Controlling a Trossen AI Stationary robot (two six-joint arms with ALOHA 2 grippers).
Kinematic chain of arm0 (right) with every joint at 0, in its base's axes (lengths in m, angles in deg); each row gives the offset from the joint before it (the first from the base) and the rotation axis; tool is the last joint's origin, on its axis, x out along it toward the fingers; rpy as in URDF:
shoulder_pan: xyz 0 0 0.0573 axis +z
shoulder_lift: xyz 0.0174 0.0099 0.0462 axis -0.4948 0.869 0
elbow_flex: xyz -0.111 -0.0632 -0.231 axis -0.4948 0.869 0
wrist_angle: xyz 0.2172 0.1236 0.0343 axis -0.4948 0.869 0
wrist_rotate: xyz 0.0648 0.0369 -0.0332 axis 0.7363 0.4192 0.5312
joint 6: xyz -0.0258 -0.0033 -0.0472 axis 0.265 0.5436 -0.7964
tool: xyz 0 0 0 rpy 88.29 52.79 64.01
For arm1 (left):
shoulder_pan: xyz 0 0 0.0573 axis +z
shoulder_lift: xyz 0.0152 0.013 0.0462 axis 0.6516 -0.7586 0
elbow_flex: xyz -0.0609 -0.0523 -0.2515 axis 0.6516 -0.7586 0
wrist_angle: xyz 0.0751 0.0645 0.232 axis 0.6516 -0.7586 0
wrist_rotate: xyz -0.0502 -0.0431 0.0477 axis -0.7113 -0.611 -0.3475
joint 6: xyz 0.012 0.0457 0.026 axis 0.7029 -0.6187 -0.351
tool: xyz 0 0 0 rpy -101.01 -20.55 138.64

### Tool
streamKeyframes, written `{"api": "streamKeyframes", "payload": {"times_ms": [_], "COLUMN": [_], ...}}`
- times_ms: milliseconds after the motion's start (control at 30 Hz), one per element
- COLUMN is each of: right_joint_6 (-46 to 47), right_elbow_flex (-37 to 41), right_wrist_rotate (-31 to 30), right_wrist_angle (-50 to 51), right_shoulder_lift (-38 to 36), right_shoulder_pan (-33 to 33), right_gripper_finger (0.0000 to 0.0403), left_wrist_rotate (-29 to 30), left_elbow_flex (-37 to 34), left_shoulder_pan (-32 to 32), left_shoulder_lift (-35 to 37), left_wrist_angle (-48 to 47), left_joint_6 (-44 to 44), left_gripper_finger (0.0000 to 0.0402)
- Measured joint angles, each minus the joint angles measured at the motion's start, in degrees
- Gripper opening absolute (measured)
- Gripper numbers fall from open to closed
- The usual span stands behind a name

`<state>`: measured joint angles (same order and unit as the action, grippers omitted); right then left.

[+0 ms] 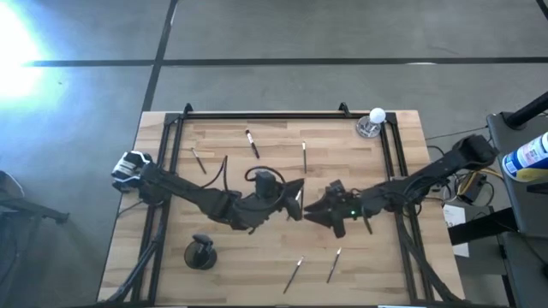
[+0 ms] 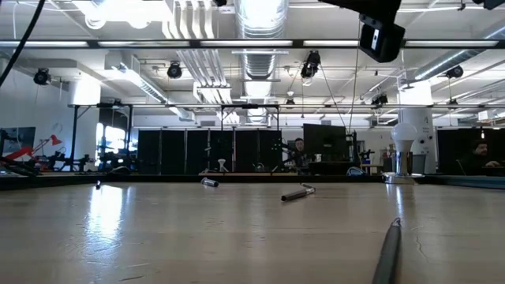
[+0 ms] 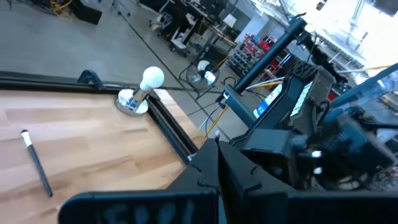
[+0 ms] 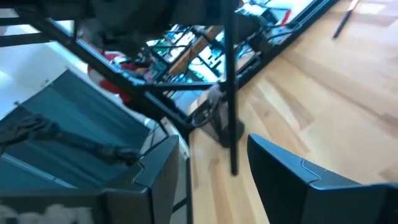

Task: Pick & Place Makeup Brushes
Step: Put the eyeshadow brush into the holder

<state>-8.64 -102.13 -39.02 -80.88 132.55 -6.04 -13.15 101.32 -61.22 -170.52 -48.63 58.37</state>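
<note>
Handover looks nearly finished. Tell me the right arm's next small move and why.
Probably close the right claw: its fingers stand open around the makeup brush, which the shut left claw appears to hold.

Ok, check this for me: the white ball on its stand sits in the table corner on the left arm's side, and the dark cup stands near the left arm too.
Not quite. The white ball on its stand sits in the table corner on the right arm's side, as the high view shows. The dark cup does stand near the left arm.
</note>
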Motion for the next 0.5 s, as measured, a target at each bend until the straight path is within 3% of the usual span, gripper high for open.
{"api": "streamKeyframes", "payload": {"times_ms": [267,500], "right_joint_6": [-2.0,-5.8], "right_elbow_flex": [-3.1,-4.3], "right_wrist_rotate": [-1.8,-2.1], "right_wrist_angle": [0.9,2.1], "right_shoulder_lift": [1.8,1.3], "right_shoulder_pan": [-1.5,-1.4], "right_gripper_finger": [0.014,0.0024], "left_wrist_rotate": [-0.2,-2.3], "left_elbow_flex": [0.2,0.2], "left_shoulder_pan": [0.0,0.3], "left_shoulder_lift": [0.0,0.8], "left_wrist_angle": [1.4,1.6], "left_joint_6": [-1.5,-1.4], "left_gripper_finger": [0.0,0.0]}}
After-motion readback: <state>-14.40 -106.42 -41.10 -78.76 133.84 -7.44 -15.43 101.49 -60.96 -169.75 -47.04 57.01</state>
